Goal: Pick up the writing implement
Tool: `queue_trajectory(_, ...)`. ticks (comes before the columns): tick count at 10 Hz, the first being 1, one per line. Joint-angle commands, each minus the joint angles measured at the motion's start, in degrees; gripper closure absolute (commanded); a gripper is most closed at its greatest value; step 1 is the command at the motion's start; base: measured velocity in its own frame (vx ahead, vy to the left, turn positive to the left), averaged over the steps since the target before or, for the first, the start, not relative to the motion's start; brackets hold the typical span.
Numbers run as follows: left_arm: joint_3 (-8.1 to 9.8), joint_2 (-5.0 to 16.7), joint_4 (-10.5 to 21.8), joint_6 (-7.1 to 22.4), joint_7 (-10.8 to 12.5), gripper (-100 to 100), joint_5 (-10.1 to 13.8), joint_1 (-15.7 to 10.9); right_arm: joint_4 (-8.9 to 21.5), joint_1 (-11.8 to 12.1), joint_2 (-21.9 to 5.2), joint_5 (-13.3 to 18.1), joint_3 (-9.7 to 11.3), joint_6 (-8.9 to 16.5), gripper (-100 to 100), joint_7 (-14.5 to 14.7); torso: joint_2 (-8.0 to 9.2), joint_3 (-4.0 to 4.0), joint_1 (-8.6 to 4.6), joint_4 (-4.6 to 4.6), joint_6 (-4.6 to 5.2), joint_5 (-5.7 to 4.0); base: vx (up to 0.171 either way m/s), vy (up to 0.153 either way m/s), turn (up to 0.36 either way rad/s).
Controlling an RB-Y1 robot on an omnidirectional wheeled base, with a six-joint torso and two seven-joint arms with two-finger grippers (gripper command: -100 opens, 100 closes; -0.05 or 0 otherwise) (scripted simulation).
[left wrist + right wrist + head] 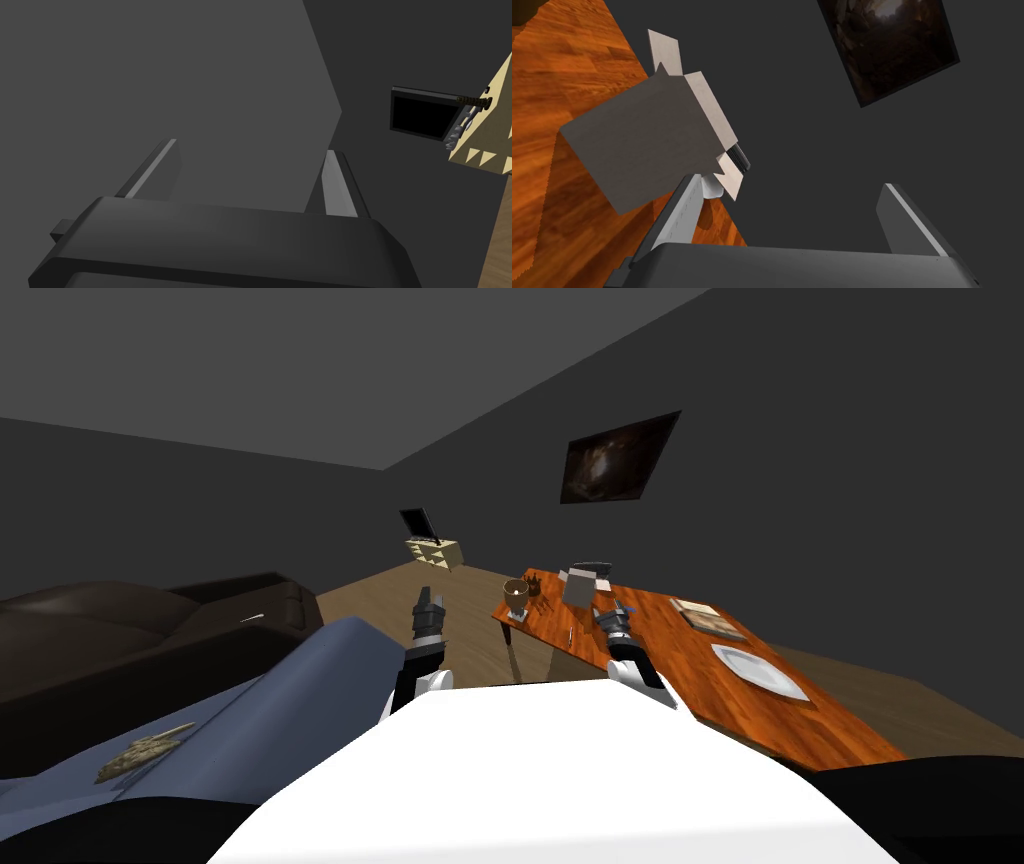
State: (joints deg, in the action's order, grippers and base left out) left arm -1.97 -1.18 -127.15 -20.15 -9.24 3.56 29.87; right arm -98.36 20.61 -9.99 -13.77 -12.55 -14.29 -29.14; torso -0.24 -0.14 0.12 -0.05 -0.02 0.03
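Observation:
A thin grey pen (570, 636) lies on the orange wooden table (680, 678), close to its near edge and just left of my right gripper (616, 613). That gripper hovers over the table with its fingers open and nothing between them. In the right wrist view the right gripper (789, 182) points past an open grey box (647, 145) toward the wall, and one finger (682, 220) overlaps the box's corner. My left gripper (428, 600) is raised over the floor to the left of the table. In the left wrist view the left gripper (251, 147) is open and empty.
On the table stand a brown goblet (516, 596), the grey box (579, 586), a book (708, 618) and a white plate (758, 670). A dark sofa (120, 638) and a blue-grey surface (290, 708) lie to my left. A cream shelf (435, 552) stands at the far wall.

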Motion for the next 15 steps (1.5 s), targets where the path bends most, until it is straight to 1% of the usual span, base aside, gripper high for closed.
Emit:
queue_trajectory(1, 0.0, 0.0, 0.0, 0.0, 0.0, 0, 0.0, 0.0, 1.8, 0.6, -0.5, -0.9, -1.0, 1.8, -100, -1.8, 0.0, 0.0, 0.0, 0.0, 0.0, 0.0, 0.049, 0.017, 0.062)
queue_trajectory(2, 0.0, 0.0, 0.0, 0.0, 0.0, 0, 0.0, 0.0, 4.5, 0.0, -0.5, -1.9, -2.6, 3.8, -100, -3.6, 0.05, 0.02, -0.03, 0.0, 0.05, 0.0, 0.042, 0.027, 0.108)
queue_trajectory(3, 0.0, 0.0, 0.0, 0.0, 0.0, 0, 0.0, 0.0, 4.7, 0.0, -0.5, -1.9, -2.6, 3.8, -100, -3.8, 0.08, 0.04, -0.01, 0.01, 0.02, 0.01, 0.034, 0.019, 0.065)
queue_trajectory(4, 0.0, 0.0, 0.0, 0.0, 0.0, 0, 0.0, 0.0, 6.2, -0.7, -0.5, -3.0, -4.1, 5.8, -100, -5.8, 0.12, 0.06, -0.03, 0.02, 0.04, 0.0, 0.031, 0.023, 0.132)
queue_trajectory(5, 0.0, 0.0, 0.0, 0.0, 0.0, 0, 0.0, 0.0, 7.7, -0.7, -0.5, -3.0, -4.1, 5.8, -100, -5.8, 0.12, 0.06, -0.03, 0.02, 0.01, 0.0, 0.031, 0.013, 0.066)
queue_trajectory(6, 0.01, 0.0, 0.0, 0.0, 0.0, 0, 0.0, 0.0, 10.7, -1.3, -0.5, -4.1, -5.8, 7.9, -100, -7.8, 0.12, 0.06, -0.04, 0.02, 0.03, -0.01, 0.049, 0.026, 0.139)
queue_trajectory(7, 0.0, 0.0, 0.0, 0.0, 0.0, 0, 0.0, 0.0, 10.8, -1.3, -0.5, -4.1, -5.8, 7.9, -100, -7.8, 0.08, 0.04, -0.01, 0.01, 0.02, 0.0, 0.042, 0.018, 0.058)
queue_trajectory(8, 0.01, 0.0, 0.0, 0.0, 0.0, 0, 0.0, 0.0, 13.5, -2.0, -0.6, -5.1, -7.4, 10.0, -100, -9.8, 0.1, 0.05, -0.02, 0.01, 0.05, 0.01, 0.047, 0.016, 0.129)
queue_trajectory(9, 0.0, 0.0, 0.0, 0.0, 0.0, 0, 0.0, 0.0, 13.2, -2.0, -0.6, -5.1, -7.4, 10.0, -100, -9.8, 0.09, 0.05, -0.02, 0.02, 0.03, 0.01, 0.041, 0.009, 0.065)
queue_trajectory(10, 0.01, 0.0, 0.0, 0.0, 0.0, 0, 0.0, 0.0, 13.9, -2.0, -0.6, -5.1, -7.4, 10.0, -100, -9.8, 0.1, 0.05, -0.05, 0.01, 0.04, 0.0, 0.016, 0.004, -0.012)
queue_trajectory(11, 0.01, 0.0, 0.0, 0.0, 0.0, 0, 0.0, 0.0, 16.2, -2.7, -0.6, -6.2, -9.0, 12.1, -100, -11.8, 0.17, 0.09, -0.07, 0.03, 0.05, 0.0, 0.022, 0.016, 0.11)
queue_trajectory(12, 0.0, 0.0, 0.0, 0.0, 0.0, 0, 0.0, 0.0, 17.1, -2.7, -0.6, -6.2, -9.0, 12.1, -100, -11.8, 0.17, 0.09, -0.03, 0.03, 0.02, 0.0, 0.033, 0.016, 0.087)
queue_trajectory(13, 0.01, 0.0, 0.0, 0.0, 0.0, 0, 0.0, 0.0, 19.2, -3.4, -0.8, -7.3, -10.6, 14.2, -100, -13.8, 0.15, 0.08, -0.03, 0.03, 0.05, 0.01, 0.047, 0.028, 0.132)
queue_trajectory(14, 0.0, 0.0, 0.0, 0.0, 0.0, 0, 0.0, 0.0, 20.3, -3.4, -0.8, -7.3, -10.6, 14.2, -100, -13.8, 0.1, 0.06, 0.0, 0.02, 0.03, 0.01, 0.043, 0.016, 0.068)
queue_trajectory(15, 0.01, 0.0, 0.0, 0.0, 0.0, 0, 0.0, 0.0, 22.0, -4.0, -0.9, -8.3, -12.2, 16.3, -100, -15.8, 0.1, 0.05, -0.01, 0.01, 0.04, 0.0, 0.046, 0.017, 0.115)
